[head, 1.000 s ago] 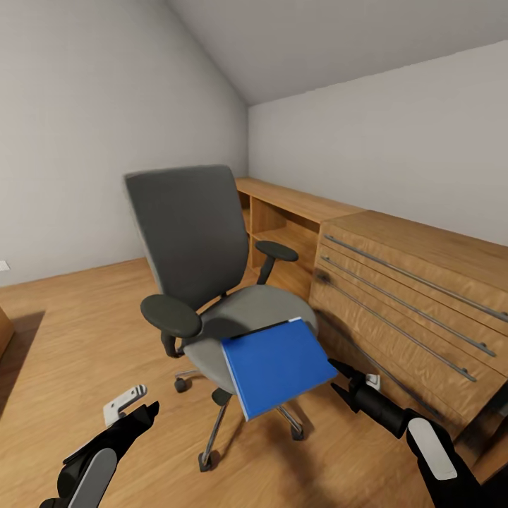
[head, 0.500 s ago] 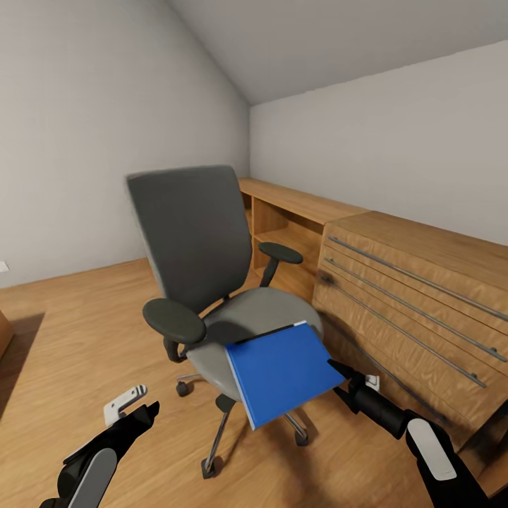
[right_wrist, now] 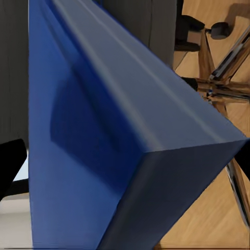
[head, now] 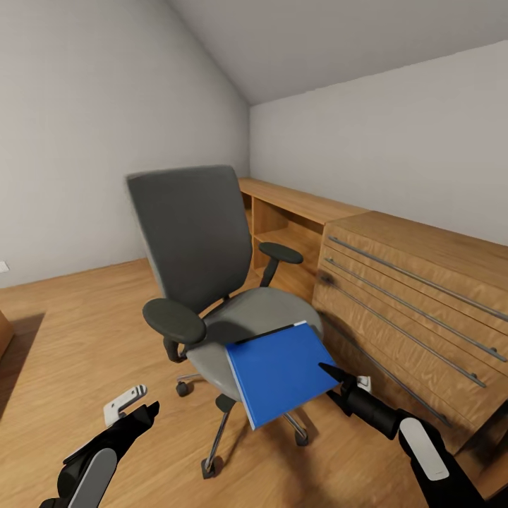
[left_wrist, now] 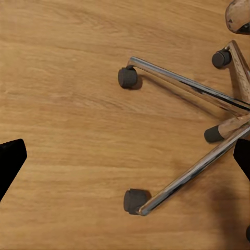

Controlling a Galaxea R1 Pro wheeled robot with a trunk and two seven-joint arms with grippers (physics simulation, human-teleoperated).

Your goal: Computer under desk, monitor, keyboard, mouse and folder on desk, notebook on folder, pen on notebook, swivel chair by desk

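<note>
The right gripper [head: 330,377] reaches forward, low, its open fingers right at the near corner of the folder [head: 281,372] — grip not closed on it. The left gripper [head: 144,409] hangs open and empty over the wood floor [head: 63,353]. A light-wood drawer chest [head: 416,310] stands just beside the swivel chair [head: 204,275]. The bright blue folder lies tilted on the seat's front edge, overhanging.
</note>
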